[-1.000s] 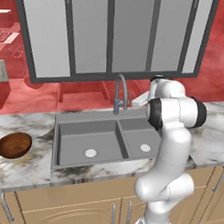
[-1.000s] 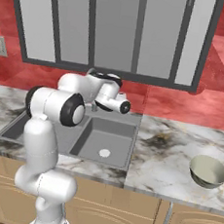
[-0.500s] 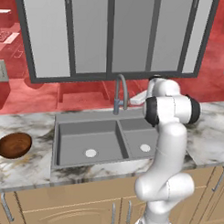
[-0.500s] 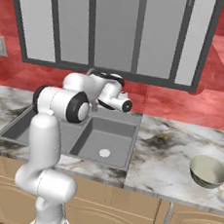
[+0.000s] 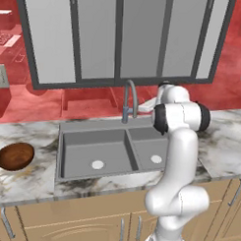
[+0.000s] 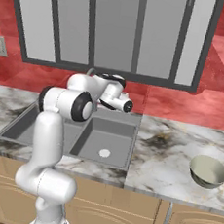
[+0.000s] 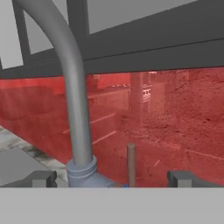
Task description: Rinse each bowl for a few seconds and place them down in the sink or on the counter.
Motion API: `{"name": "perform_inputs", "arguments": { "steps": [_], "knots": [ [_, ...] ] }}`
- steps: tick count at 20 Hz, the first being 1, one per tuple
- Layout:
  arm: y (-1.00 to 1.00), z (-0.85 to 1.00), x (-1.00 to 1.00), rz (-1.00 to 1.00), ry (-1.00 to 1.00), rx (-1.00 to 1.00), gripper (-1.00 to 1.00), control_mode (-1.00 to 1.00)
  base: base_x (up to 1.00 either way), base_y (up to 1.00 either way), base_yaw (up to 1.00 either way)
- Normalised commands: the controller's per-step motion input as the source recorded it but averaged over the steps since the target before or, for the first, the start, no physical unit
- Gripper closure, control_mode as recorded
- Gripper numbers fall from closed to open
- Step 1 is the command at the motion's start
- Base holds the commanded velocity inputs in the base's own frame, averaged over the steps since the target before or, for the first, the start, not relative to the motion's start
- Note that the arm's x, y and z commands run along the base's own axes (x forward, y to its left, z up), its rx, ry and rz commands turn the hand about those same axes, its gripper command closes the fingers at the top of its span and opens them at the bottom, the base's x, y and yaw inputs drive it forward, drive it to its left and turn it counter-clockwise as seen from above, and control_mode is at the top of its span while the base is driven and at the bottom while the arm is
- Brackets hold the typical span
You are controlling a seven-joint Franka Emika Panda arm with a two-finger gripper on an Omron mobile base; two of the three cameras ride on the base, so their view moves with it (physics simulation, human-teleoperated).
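Observation:
The glossy reddish-brown bowl (image 5: 14,156) sits on the counter (image 5: 27,180) left of the sink (image 5: 94,141). On the right stretch of counter (image 6: 168,154) rests the pale greenish-beige bowl (image 6: 208,171). My gripper (image 7: 113,179) is open and empty, at the back of the sink and aimed at the red wall. The faucet (image 7: 74,100) rises just left of centre between the spread fingertips (image 7: 41,178), with its small upright handle (image 7: 131,162) beside its base. Both bowls are far from the gripper.
A dark-framed window (image 5: 120,39) runs above the red backsplash (image 6: 174,98). The faucet's curved neck (image 5: 129,98) stands behind the basins' divider. White drains (image 5: 97,165) mark each basin. Wooden cabinets (image 6: 137,219) run below the counter.
The arm has reached a little further back toward the faucet and wall. The bowls have not moved.

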Motion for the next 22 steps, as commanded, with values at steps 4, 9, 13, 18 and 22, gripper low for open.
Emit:
{"name": "perform_inputs", "arguments": {
  "steps": [4, 9, 13, 18, 22],
  "knots": [
    [0.1, -0.11, 0.23, 0.0, 0.0, 0.0, -1.0, -1.0, 0.0, 0.0, 0.0],
    [0.07, -0.1, 0.22, 0.0, 0.0, 0.0, -1.0, -1.0, 0.0, 0.0, 0.0],
    [0.04, -0.08, 0.22, 0.0, 0.0, 0.0, -1.0, -1.0, 0.0, 0.0, 0.0],
    [0.01, -0.09, 0.23, -0.01, 0.0, 0.0, -1.0, -1.0, 0.0, 0.0, 0.0],
    [0.0, -0.11, 0.26, 0.0, 0.0, 0.01, -1.0, -1.0, 0.0, 0.0, 0.0]
  ]
}}
